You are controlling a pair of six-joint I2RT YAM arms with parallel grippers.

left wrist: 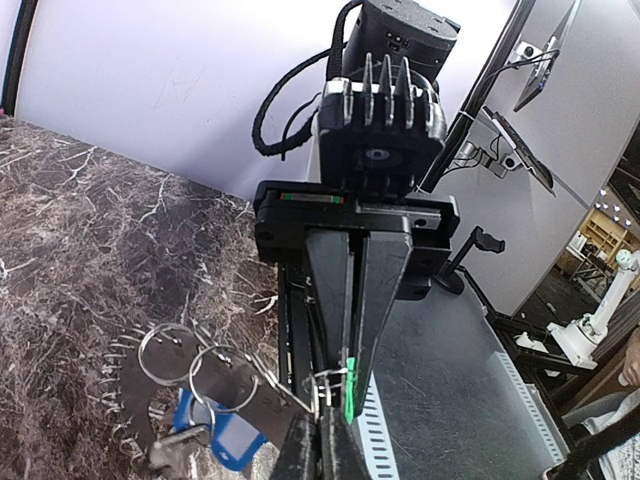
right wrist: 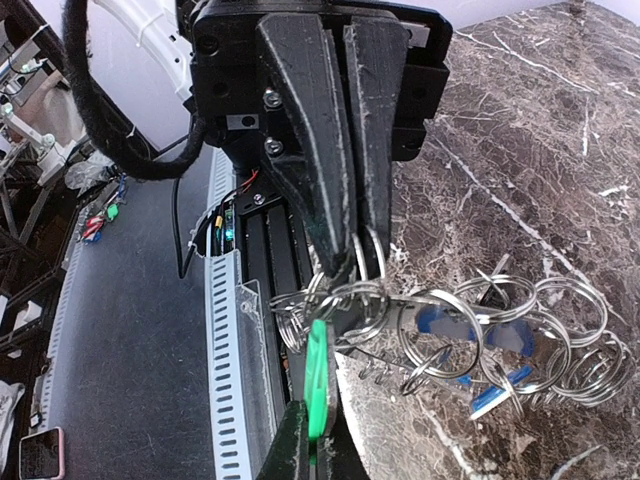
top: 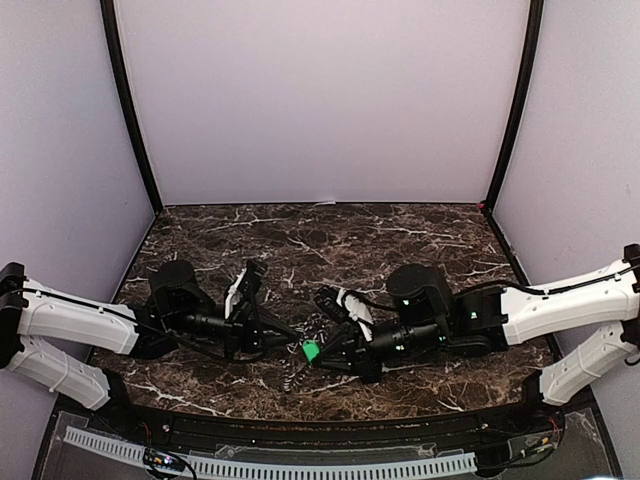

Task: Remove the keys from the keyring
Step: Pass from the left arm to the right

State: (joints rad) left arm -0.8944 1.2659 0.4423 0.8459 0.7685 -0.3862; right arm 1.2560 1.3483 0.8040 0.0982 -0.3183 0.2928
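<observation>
My right pincer (right wrist: 312,440) pinches the green key (right wrist: 318,375); my left pincer (right wrist: 350,245) pinches a wire ring (right wrist: 360,295) just beside it. Behind, the blue keys (right wrist: 440,322) trail toward the toothed keyring (left wrist: 128,395) on the tabletop (top: 400,240).

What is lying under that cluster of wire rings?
Blue keys show through the rings, and the toothed keyring sits beneath them. The rings cover much of each key, so their count is unclear.
</observation>
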